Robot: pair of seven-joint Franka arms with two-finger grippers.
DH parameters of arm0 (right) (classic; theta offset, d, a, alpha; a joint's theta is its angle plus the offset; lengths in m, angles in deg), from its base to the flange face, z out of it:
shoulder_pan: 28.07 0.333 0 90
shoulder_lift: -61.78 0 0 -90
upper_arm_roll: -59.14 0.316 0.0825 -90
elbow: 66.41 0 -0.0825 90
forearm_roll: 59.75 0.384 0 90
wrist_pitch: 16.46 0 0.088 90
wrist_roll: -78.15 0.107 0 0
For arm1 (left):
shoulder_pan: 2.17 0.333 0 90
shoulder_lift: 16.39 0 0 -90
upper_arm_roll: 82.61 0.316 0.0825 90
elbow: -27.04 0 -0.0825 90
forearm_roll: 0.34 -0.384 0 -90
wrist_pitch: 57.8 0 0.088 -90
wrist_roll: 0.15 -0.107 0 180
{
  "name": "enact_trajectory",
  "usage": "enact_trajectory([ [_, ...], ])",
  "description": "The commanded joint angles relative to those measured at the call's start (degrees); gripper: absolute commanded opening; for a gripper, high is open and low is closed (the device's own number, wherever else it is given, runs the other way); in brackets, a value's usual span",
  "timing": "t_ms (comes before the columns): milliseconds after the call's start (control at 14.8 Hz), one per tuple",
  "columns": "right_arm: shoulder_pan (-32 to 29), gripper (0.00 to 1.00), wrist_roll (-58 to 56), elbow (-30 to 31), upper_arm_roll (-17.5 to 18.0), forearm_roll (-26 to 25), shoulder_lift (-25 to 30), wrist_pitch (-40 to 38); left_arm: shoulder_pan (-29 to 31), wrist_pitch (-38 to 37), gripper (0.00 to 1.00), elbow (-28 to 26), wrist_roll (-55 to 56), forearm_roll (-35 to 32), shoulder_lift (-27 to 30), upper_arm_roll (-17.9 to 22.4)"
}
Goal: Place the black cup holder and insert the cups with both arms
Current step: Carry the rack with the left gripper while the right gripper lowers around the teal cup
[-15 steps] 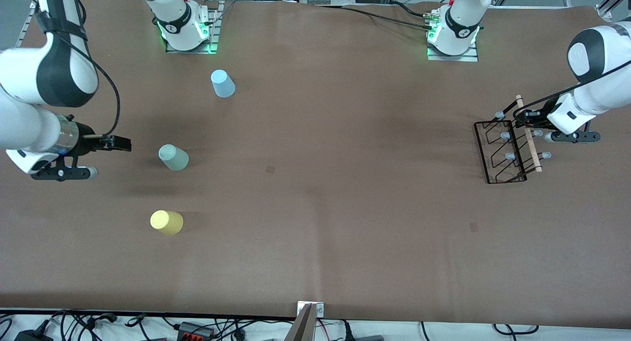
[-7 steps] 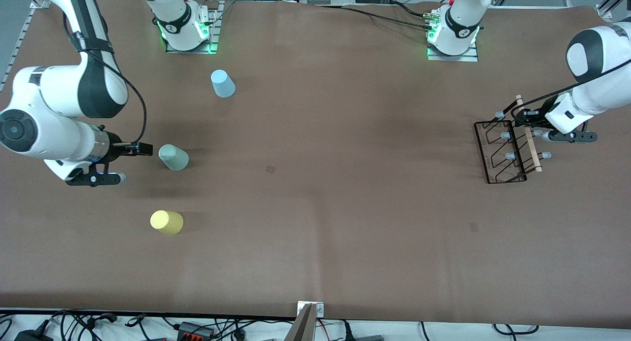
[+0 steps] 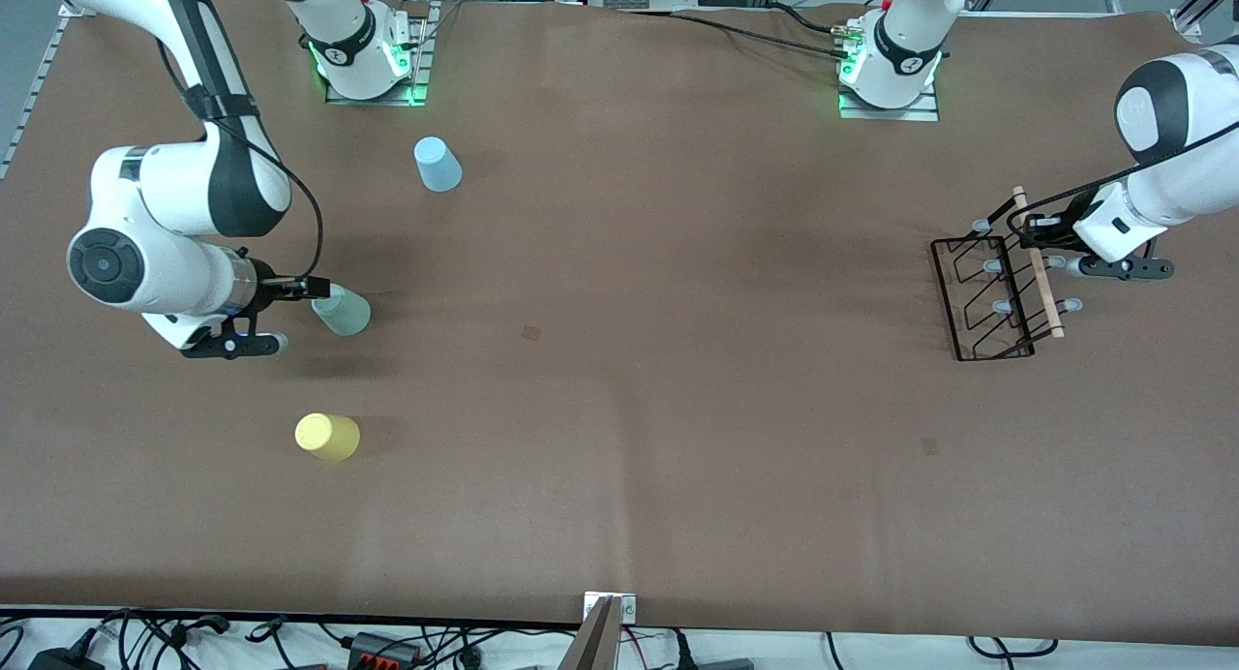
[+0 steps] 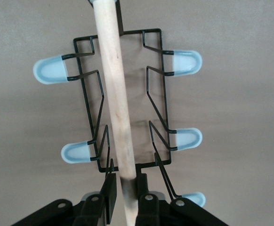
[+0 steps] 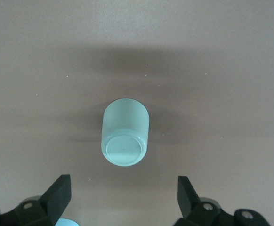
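The black cup holder (image 3: pixel 971 310) stands at the left arm's end of the table, its wooden rod handle (image 3: pixel 1042 275) on top. My left gripper (image 3: pixel 1024 227) is at one end of the rod. In the left wrist view the jaws of the left gripper (image 4: pixel 126 181) straddle the rod (image 4: pixel 113 94), one touching it and a thin gap at the other. The pale grey-green cup (image 3: pixel 345 313) stands mouth down. My right gripper (image 3: pixel 316 288) is open just above and beside it; in the right wrist view the cup (image 5: pixel 125 134) lies ahead of the right gripper (image 5: pixel 123 190). The yellow cup (image 3: pixel 327 437) and the light blue cup (image 3: pixel 438 164) stand apart.
The two arm bases (image 3: pixel 363 55) (image 3: pixel 891 65) stand along the table's edge farthest from the front camera. Cables (image 3: pixel 194 636) lie off the table's nearest edge. The brown table (image 3: pixel 629 360) is bare between the cups and the holder.
My right arm has moved its open gripper down and a little way toward the grey-green cup. The left gripper has stayed at the rod; the holder has not moved.
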Motion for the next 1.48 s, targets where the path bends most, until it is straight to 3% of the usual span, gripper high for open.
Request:
enact_trajectory([
  [0,0.4,1.0,2.9,0.7,-0.1,0.6,-1.8,3.4,1.2,0.0,0.17,-0.3,-1.7,-0.9,-0.2,-0.4],
  [337,0.0,1.0,3.1,5.2,-0.1,4.2,-1.9,9.6,1.2,-0.4,0.01,-0.2,-1.6,-0.9,-0.1,-0.4],
  [539,-0.3,1.0,3.1,8.3,-0.2,4.7,-1.0,13.0,0.4,-6.6,0.01,3.7,-1.0,-0.9,0.1,-0.9],
  [742,-0.3,1.0,3.1,9.9,-0.3,4.7,0.3,13.5,-0.2,-17.6,0.01,12.4,1.1,-0.9,-0.1,-5.9],
  [1011,0.0,1.0,3.1,13.0,-0.3,4.7,1.1,18.3,-0.3,-30.5,0.01,25.4,8.2,-0.1,-2.9,-15.3],
  [1281,-0.2,1.0,3.1,14.3,-0.3,4.7,1.1,19.3,-1.4,-37.2,0.01,38.1,20.7,4.0,-9.9,-24.7],
  [1416,-0.3,1.0,3.1,14.7,-0.3,4.7,0.9,19.9,-4.4,-37.2,0.01,40.6,27.1,4.8,-13.5,-27.6],
])
